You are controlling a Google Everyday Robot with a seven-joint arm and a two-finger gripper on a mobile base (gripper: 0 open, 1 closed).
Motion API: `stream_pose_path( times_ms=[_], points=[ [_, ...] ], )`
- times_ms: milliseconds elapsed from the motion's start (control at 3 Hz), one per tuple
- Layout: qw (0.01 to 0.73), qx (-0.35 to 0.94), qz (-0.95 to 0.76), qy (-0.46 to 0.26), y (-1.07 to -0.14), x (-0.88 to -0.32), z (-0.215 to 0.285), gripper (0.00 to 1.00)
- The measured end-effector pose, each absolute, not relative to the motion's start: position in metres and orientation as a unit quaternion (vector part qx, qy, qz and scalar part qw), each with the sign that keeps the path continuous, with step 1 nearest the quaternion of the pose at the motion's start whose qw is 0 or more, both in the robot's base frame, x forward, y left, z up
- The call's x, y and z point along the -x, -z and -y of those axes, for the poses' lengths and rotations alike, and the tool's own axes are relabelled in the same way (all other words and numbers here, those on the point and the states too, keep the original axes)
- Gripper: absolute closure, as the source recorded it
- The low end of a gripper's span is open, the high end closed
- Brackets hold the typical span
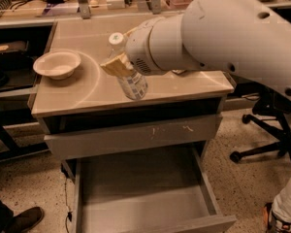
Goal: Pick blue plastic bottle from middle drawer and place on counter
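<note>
The blue plastic bottle, translucent with a white cap and pale label, is held tilted over the counter. My gripper is shut on the blue plastic bottle around its upper body, its tan fingers showing on the near side. The bottle's base hangs just above the counter's front middle. The middle drawer stands pulled out below, its grey floor bare. My white arm covers the counter's right rear.
A cream bowl sits on the counter's left. A drawer front with pale scratch marks is just under the counter. Black office chair base at right. A shoe at bottom left. Cluttered benches behind.
</note>
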State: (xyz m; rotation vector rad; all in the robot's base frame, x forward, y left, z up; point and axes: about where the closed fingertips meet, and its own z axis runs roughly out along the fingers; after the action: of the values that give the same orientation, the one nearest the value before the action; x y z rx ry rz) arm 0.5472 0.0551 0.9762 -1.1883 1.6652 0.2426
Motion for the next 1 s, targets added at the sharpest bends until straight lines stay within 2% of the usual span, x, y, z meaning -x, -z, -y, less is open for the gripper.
stream_pose_path(
  times_ms=[333,1000],
  points=[
    [0.517,0.497,-0.689,-0.101,-0.978,-0.546,-0.058,1.00],
    [0.540,0.489,-0.669,-0.148,-0.996,-0.601,-0.072,1.00]
  ],
)
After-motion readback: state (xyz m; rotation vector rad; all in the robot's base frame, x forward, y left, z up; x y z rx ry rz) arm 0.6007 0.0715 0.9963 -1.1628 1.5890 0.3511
